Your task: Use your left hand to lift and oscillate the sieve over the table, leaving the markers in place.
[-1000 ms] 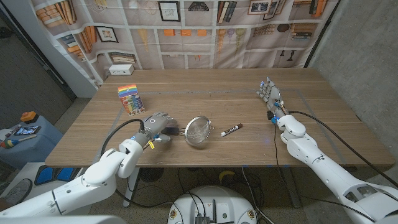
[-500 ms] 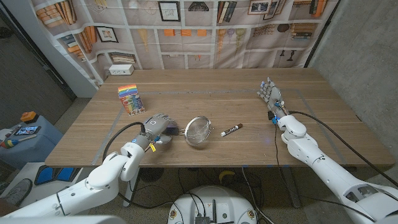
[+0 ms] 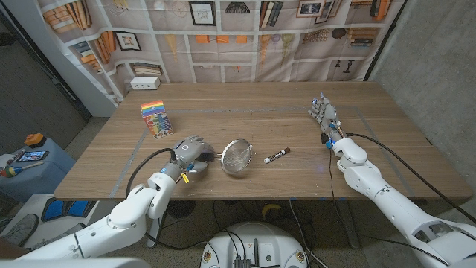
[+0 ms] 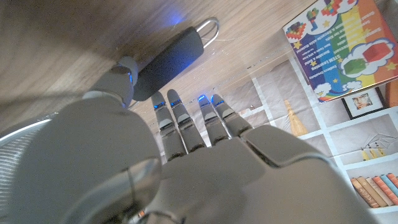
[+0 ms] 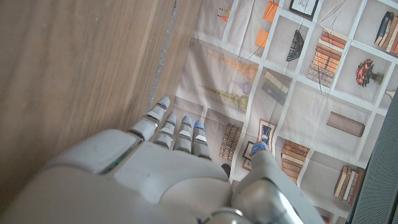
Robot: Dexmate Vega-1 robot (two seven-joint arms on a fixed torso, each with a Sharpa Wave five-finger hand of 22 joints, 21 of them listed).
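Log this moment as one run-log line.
left hand over sieve handle, grasp unclear | sieve on table | marker beside it | right hand idle

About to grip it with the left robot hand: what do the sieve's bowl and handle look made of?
The sieve bowl looks like fine metal mesh in a shiny metal rim, grey and see-through. The handle looks like matte black plastic, possibly rubbery, ending in a bright wire loop.
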